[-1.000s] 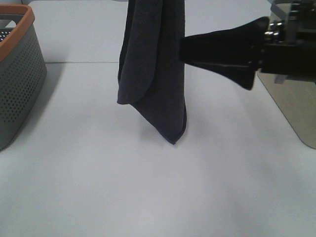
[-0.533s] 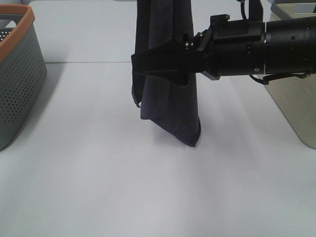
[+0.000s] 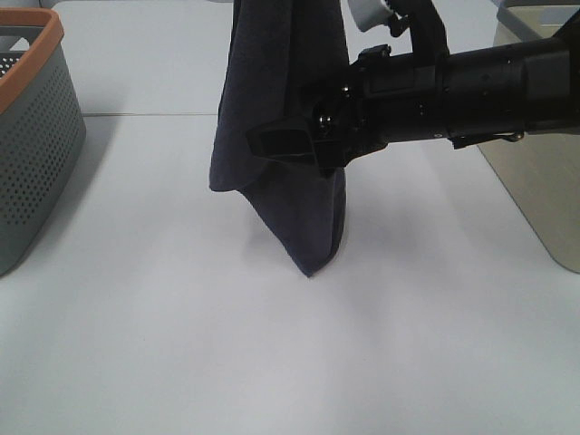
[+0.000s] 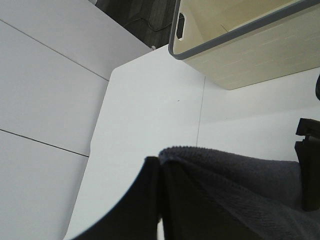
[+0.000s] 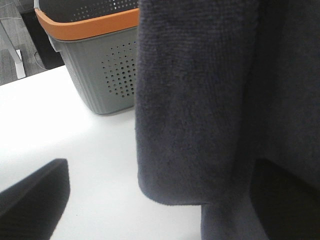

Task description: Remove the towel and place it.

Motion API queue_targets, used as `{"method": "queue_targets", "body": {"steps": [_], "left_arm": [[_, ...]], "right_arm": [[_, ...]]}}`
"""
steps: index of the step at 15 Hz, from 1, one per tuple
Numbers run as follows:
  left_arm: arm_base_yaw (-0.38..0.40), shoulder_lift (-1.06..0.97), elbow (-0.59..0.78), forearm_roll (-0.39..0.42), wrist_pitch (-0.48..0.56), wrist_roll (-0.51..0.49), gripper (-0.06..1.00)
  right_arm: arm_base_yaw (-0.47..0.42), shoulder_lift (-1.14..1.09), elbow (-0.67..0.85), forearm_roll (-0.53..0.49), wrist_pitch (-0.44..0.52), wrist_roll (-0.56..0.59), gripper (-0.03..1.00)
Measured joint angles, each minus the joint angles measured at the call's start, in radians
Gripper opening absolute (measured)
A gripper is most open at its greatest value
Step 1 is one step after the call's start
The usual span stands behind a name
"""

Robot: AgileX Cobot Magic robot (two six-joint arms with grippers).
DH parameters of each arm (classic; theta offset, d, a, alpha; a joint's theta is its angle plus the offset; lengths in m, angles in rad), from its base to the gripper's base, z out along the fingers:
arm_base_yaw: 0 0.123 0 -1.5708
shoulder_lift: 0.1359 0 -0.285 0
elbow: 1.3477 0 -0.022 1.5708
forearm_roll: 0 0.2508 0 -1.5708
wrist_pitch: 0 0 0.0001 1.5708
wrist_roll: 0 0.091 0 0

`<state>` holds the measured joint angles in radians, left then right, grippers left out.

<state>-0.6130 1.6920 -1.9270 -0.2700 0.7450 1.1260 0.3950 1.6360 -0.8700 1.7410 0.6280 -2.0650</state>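
1. On my high camera, the soft dark charcoal-navy terry towel (image 3: 276, 118) hangs in long folds from above the top edge of the view. It hangs over the middle of the white table (image 3: 181, 344).
2. Its lowest corner points down at the tabletop. I cannot tell whether it touches the surface or hangs just clear.
3. The left gripper (image 4: 159, 167) is outside the high view. Its wrist camera shows me the two black fingers (image 4: 135, 210) pressed together with a fold of the towel pinched between them. It is clenched on the cloth and carries it.
4. The right gripper (image 3: 283, 143) reaches in from the right on its black arm. From the high camera it sits in front of the towel, about halfway down the visible cloth.
5. Its jaws are spread wide. On the right wrist camera I see one black finger (image 5: 32, 200) well off to one side of the hanging cloth and a dark shape on the other side. The towel's edge hangs between them, and this claw grips nothing.
6. A grey perforated plastic basket with an orange rim (image 3: 36, 136) stands at the left edge of the table, well apart from the towel.
7. A beige rectangular bin (image 3: 535, 199) stands at the right, partly hidden behind the right arm.
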Motion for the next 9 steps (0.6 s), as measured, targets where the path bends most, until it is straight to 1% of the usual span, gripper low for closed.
{"method": "queue_targets", "body": {"steps": [2,3,4,6,7,9], "left_arm": [[0.000,0.000,0.000,0.000,0.001,0.000,0.00],[0.000,0.000,0.000,0.000,0.001,0.000,0.00],[0.000,0.000,0.000,0.000,0.001,0.000,0.00],[0.000,0.000,0.000,0.000,0.001,0.000,0.00],[0.000,0.000,0.000,0.002,0.001,0.001,0.00],[0.000,0.000,0.000,0.015,0.001,0.002,0.00]], "right_arm": [[0.000,0.022,-0.004,0.000,0.007,-0.011,0.95],[0.000,0.044,-0.015,0.000,0.026,-0.014,0.95],[0.000,0.069,-0.026,0.000,0.085,-0.015,0.95],[0.000,0.106,-0.034,0.001,0.235,-0.013,0.94],[0.000,0.109,-0.034,-0.015,0.273,0.007,0.92],[0.000,0.109,-0.033,-0.153,0.295,0.105,0.86]]}}
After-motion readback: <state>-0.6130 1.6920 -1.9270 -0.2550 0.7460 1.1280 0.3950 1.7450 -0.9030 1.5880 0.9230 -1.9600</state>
